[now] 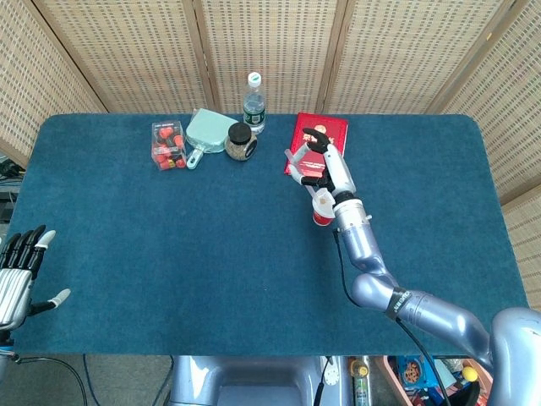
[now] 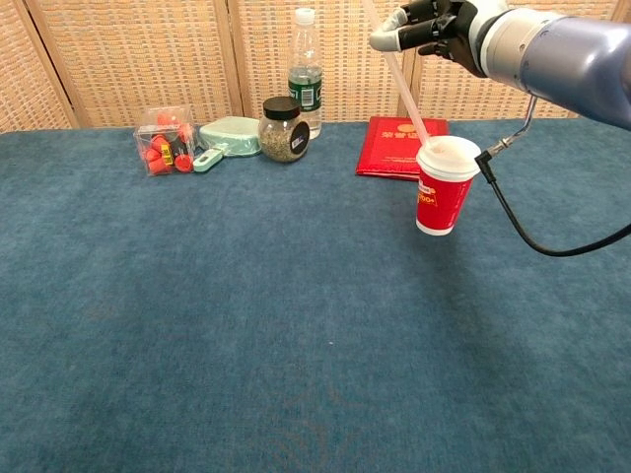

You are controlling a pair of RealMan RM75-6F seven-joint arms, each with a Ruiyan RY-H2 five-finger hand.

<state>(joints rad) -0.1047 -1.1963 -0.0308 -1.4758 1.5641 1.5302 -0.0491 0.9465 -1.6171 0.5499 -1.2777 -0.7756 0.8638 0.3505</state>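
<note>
A red paper cup (image 2: 443, 186) with a white lid stands on the blue table; in the head view the cup (image 1: 322, 209) is partly hidden under my right hand. My right hand (image 2: 439, 25) (image 1: 319, 164) hovers above it, pinching a pale straw (image 2: 405, 91) that slants down to the lid. The straw's lower tip touches the lid's top. My left hand (image 1: 20, 272) sits at the table's near left edge, fingers apart and holding nothing.
Behind the cup lies a red booklet (image 2: 399, 146). At the back left stand a lidded jar (image 2: 283, 129), a water bottle (image 2: 306, 75), a mint-green case (image 2: 229, 137) and a clear box of red items (image 2: 166, 139). A black cable (image 2: 523, 212) hangs from my right arm.
</note>
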